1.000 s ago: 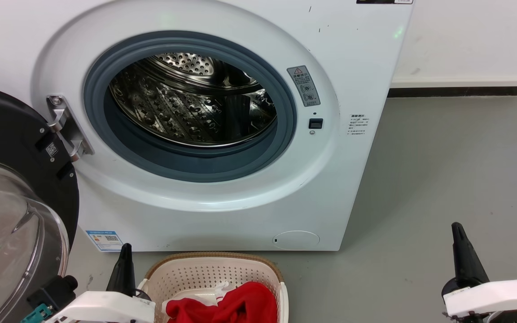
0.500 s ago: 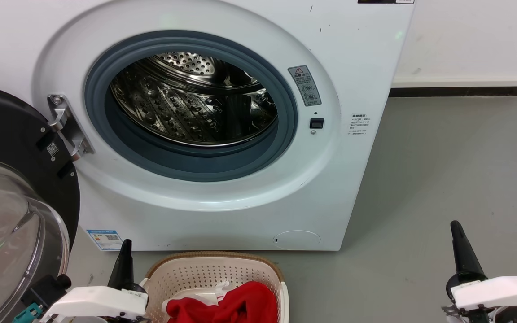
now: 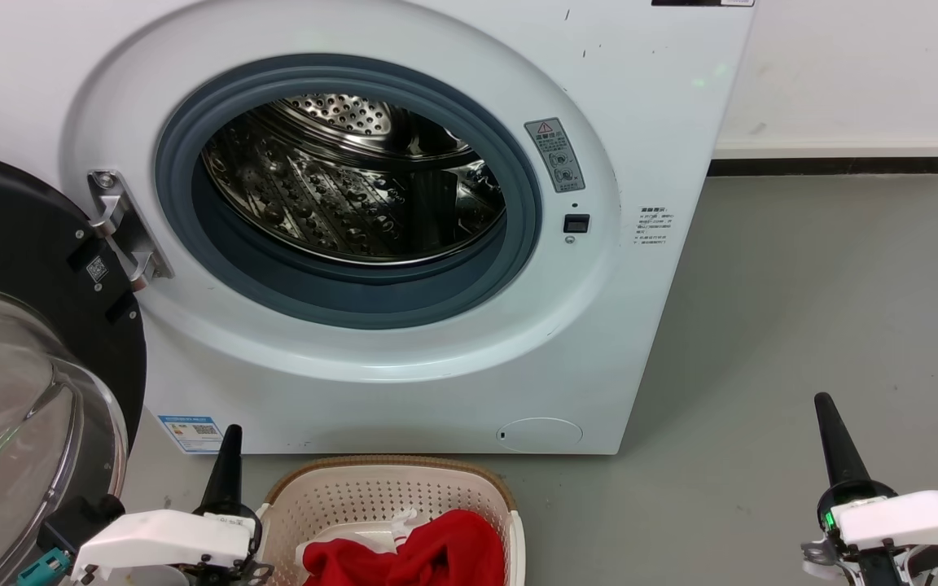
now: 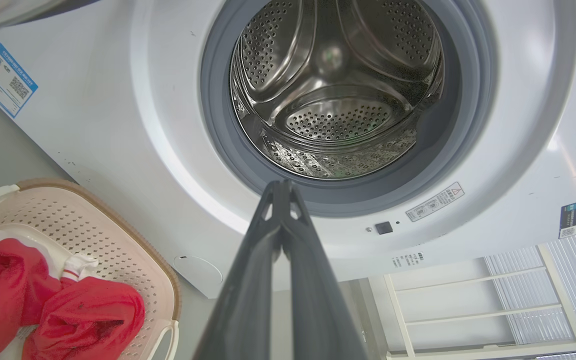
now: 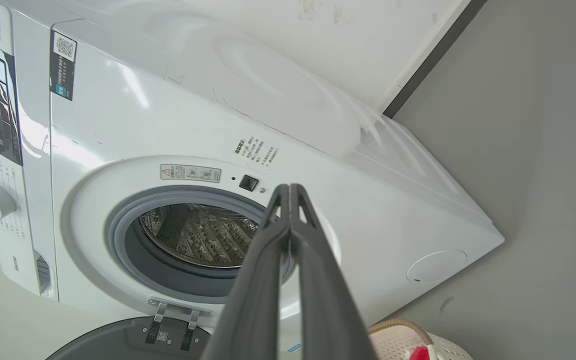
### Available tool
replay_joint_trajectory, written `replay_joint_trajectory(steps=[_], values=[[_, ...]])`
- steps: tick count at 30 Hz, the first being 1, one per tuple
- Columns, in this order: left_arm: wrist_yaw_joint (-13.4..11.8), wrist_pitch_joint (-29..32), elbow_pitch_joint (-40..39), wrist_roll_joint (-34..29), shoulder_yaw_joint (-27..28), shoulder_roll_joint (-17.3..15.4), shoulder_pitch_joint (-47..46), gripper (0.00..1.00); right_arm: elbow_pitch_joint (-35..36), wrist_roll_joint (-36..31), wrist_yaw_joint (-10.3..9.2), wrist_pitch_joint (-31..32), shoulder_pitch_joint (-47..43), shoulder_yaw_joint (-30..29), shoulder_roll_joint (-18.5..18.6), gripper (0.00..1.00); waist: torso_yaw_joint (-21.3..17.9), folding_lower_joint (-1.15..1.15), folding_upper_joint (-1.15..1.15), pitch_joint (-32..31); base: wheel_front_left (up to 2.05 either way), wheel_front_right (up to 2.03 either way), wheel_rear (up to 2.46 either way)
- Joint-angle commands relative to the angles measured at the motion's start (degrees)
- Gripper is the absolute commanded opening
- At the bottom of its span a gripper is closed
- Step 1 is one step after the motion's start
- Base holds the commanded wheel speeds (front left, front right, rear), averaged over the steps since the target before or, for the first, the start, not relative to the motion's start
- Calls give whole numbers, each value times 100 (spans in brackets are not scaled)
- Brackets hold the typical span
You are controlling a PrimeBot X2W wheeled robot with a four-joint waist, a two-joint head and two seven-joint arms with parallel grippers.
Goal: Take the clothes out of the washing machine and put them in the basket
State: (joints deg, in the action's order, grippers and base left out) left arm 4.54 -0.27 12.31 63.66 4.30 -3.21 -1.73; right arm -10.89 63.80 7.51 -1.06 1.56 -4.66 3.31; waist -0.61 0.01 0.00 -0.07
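The left gripper (image 3: pixel 229 456) is seen just left of the basket (image 3: pixel 392 468), fingers pressed together, nothing held. The right gripper (image 3: pixel 833 435), well to the right of the basket, is pinched closed and empty too. The red clothes (image 3: pixel 424 553) are piled in the basket. Behind the basket, no clothes are seen in the drum (image 3: pixel 355 195) of the washing machine (image 3: pixel 648 106). A piece hidden low inside could be missed, or the basket bumped by the left gripper.
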Motion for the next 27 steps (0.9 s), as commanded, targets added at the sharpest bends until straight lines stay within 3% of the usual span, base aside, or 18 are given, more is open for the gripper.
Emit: replay_joint_trajectory(steps=[1, 27], values=[[48, 29, -31, 135, 31, -3, -146, 0, 23, 147, -1, 25, 163, -10, 32, 0, 1, -1, 0, 0, 0, 0, 0], [199, 410, 90, 1672, 142, 20, -343, 0, -167, 1705, -2, 415, 367, -75, 22, 0, 31, -1, 0, 12, 0, 0, 0]])
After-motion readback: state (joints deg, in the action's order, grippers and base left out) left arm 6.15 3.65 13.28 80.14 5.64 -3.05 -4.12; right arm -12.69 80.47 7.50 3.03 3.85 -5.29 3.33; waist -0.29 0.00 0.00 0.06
